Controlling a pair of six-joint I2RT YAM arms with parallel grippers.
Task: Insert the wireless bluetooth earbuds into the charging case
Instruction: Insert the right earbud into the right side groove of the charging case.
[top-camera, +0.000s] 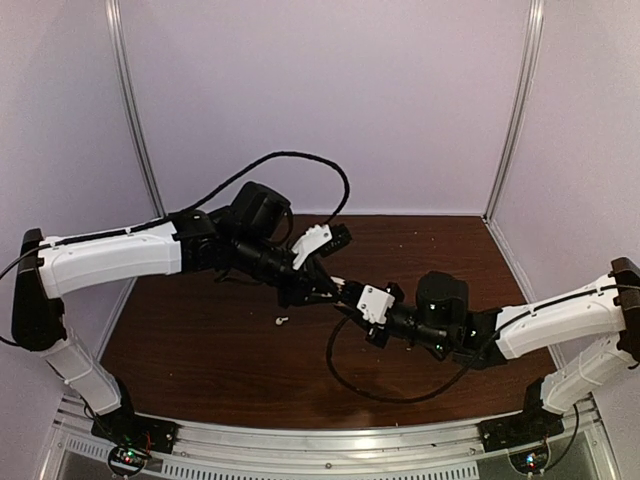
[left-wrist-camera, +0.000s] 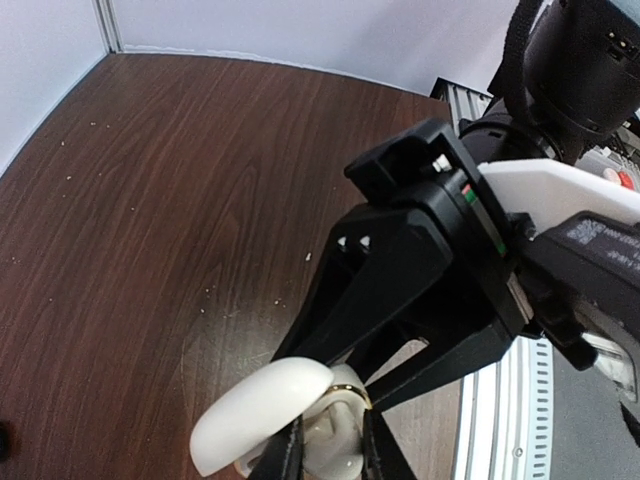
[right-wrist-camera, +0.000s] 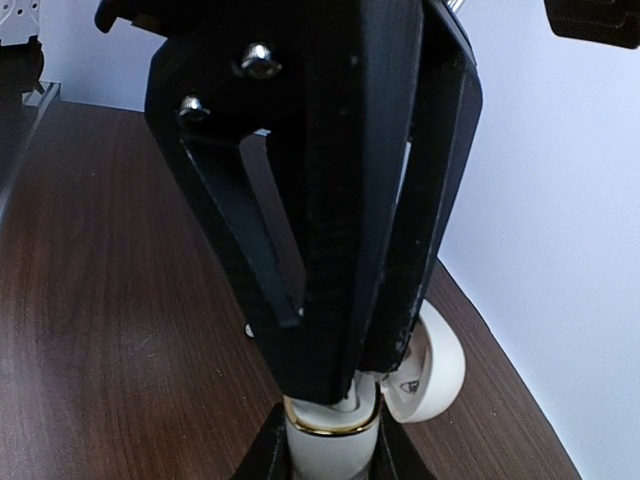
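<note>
A white charging case (left-wrist-camera: 335, 440) with a gold rim is held above the table, its lid (left-wrist-camera: 260, 410) swung open to the side. My right gripper is shut on the case body (right-wrist-camera: 325, 447), one finger on each side. My left gripper (right-wrist-camera: 365, 385) comes down from above with its jaws shut and its tips in the case's mouth. Whether it pinches an earbud is hidden. In the top view both grippers, left (top-camera: 312, 290) and right (top-camera: 342, 295), meet at mid-table. One small white earbud (top-camera: 281, 321) lies loose on the wood.
The dark wooden table (top-camera: 200, 330) is walled by pale panels on three sides. A metal rail (top-camera: 330, 455) runs along the near edge. Black cables (top-camera: 380, 395) loop above the left arm (top-camera: 300, 160) and under the right arm.
</note>
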